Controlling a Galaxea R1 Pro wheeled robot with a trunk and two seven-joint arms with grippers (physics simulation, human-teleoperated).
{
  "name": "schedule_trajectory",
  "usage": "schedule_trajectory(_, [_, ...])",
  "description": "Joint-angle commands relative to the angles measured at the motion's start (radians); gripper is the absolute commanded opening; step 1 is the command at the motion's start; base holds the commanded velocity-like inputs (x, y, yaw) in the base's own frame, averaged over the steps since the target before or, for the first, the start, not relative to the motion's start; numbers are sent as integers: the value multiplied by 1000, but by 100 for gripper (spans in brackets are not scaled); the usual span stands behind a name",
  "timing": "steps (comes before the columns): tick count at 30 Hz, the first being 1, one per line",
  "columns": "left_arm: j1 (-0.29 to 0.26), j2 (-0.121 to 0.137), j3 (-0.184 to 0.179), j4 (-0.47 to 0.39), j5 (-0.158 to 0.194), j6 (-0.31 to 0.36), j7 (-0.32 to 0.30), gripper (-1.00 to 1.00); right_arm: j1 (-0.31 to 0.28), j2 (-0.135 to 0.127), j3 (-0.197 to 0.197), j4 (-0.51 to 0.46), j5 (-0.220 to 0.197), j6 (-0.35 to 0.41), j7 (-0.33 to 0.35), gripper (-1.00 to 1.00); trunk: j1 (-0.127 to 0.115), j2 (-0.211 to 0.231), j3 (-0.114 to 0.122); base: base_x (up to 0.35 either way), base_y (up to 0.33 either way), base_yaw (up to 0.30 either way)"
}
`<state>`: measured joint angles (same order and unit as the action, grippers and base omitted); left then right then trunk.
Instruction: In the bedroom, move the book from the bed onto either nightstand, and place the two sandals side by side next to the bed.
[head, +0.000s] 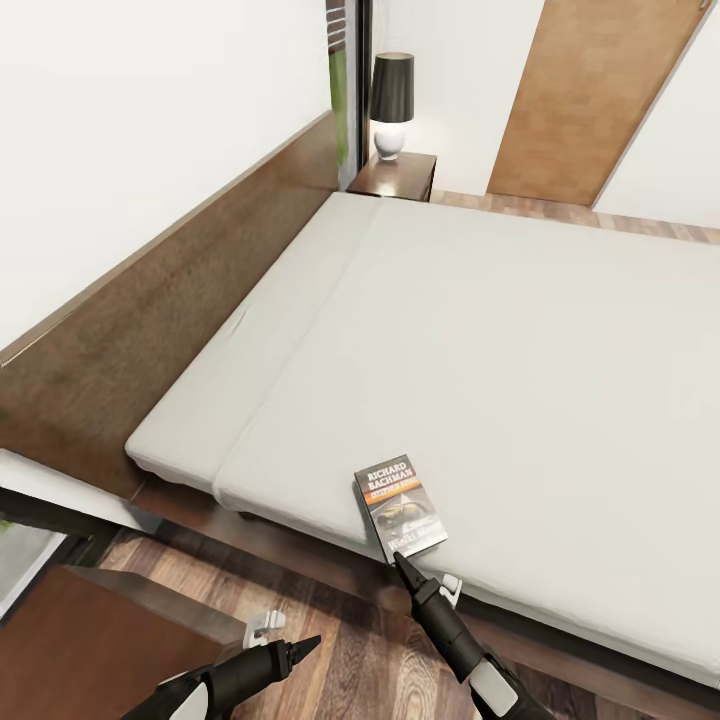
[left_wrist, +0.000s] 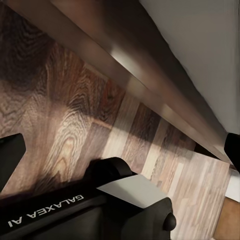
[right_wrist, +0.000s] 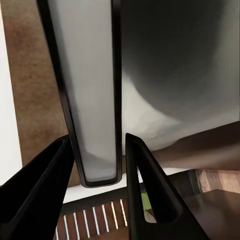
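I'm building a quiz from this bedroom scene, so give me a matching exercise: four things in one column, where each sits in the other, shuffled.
Things:
1. book
2. lamp
3. left pincer
4. right pincer

Places:
A. above the wooden floor, beside the bed
B. on the far nightstand
C. at the book's near edge
D. just above the mattress, near its edge

Pairs: 1-D, 2-B, 3-A, 4-C

dark grey book (head: 400, 507) (orange band), off-white bed (head: 520, 340)
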<state>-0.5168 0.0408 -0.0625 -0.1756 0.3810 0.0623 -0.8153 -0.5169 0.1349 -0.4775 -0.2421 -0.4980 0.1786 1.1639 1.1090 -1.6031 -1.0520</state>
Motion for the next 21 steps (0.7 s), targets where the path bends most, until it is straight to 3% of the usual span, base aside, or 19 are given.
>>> schedule_trajectory(1, [0,1,-6,-1,10,7,-2,100,0,0,2,0,-10,12,0,-100,-4,7,3,0,0,0])
schedule_trajectory(21, [0,1,-6,-1,10,7,-2,100,0,0,3,-1,-10,13,0,-100,-81,147,65,0,0,0])
